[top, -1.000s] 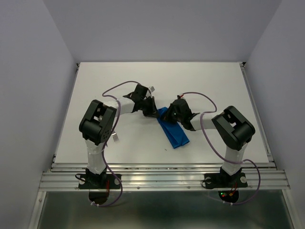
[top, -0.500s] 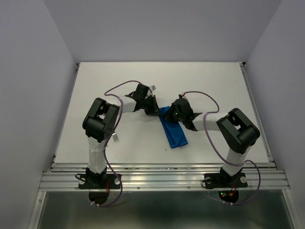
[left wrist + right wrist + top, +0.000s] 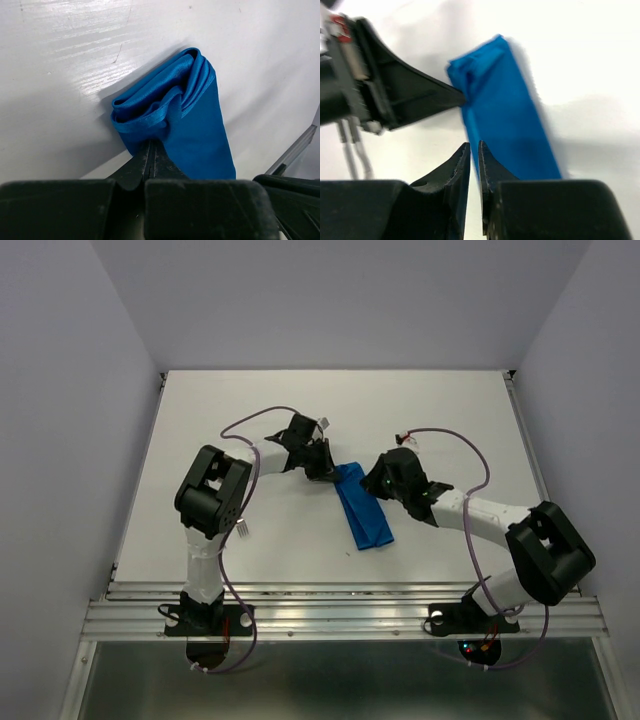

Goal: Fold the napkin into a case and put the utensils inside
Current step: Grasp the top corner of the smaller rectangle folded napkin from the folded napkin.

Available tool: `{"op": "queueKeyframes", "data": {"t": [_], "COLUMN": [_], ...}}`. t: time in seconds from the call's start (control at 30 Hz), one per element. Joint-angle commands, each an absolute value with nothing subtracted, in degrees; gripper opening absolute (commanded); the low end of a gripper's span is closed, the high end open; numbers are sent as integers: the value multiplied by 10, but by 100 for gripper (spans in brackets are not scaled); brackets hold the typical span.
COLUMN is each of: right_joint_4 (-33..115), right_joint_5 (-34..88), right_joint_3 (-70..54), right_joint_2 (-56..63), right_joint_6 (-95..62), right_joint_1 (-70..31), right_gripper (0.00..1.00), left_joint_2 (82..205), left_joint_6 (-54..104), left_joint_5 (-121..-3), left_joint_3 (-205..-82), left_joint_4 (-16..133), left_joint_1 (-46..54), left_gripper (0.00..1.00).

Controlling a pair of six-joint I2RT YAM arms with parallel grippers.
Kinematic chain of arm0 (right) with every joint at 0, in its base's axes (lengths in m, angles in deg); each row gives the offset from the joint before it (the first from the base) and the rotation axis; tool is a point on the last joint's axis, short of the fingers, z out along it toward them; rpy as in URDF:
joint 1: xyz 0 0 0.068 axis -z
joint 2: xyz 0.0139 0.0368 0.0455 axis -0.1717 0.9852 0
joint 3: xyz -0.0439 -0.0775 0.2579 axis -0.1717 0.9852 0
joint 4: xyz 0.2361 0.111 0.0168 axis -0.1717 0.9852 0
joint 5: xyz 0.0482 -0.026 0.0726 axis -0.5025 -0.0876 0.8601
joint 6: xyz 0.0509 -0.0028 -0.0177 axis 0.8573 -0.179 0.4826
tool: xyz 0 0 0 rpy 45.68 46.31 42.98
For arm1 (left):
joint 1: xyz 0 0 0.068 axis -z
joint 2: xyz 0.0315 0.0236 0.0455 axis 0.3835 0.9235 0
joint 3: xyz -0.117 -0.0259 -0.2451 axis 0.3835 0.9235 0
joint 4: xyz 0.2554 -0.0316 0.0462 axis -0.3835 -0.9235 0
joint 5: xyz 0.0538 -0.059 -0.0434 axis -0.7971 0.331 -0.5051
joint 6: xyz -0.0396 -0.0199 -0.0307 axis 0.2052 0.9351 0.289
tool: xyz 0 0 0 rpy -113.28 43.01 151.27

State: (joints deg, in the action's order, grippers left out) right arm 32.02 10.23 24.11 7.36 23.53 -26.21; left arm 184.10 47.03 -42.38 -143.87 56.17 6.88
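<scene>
The bright blue napkin (image 3: 364, 512) lies as a narrow folded strip on the white table, running from the middle toward the near side. My left gripper (image 3: 324, 469) is shut on the strip's far end, where the layers bunch into a rounded fold (image 3: 160, 102); its jaws (image 3: 151, 145) pinch the cloth edge. My right gripper (image 3: 376, 483) hovers just right of the strip, with its jaws (image 3: 474, 146) a narrow gap apart and nothing between them. Beyond those tips lie the napkin (image 3: 505, 120) and the left fingers (image 3: 420, 95). The tined end of a fork (image 3: 243, 531) pokes out by the left arm.
A metal rail (image 3: 340, 592) borders the table's near edge and another runs along the right side (image 3: 540, 480). Purple cables (image 3: 455, 445) loop over both arms. Grey walls enclose the table on three sides.
My right gripper has backed off the napkin to the right and its jaws have parted slightly; the right arm has stretched outward. The left gripper keeps its pinch on the far end.
</scene>
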Motion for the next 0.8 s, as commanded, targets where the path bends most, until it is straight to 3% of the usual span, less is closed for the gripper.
{"op": "queueKeyframes", "data": {"t": [0.0, 0.57, 0.77], "right_joint_4": [404, 506, 506], "right_joint_5": [36, -10, -1], "right_joint_3": [271, 333, 340], "right_joint_2": [38, -27, -16], "right_joint_6": [195, 166, 159], "right_joint_1": [-267, -267, -267], "right_gripper": [18, 21, 21], "left_joint_2": [1840, 1771, 1744], "left_joint_6": [448, 405, 405], "left_joint_5": [-467, -575, -594], "left_joint_3": [-1486, -1558, -1553], "left_joint_4": [503, 381, 366], "left_joint_1": [79, 115, 115], "left_gripper": [0, 0, 11]}}
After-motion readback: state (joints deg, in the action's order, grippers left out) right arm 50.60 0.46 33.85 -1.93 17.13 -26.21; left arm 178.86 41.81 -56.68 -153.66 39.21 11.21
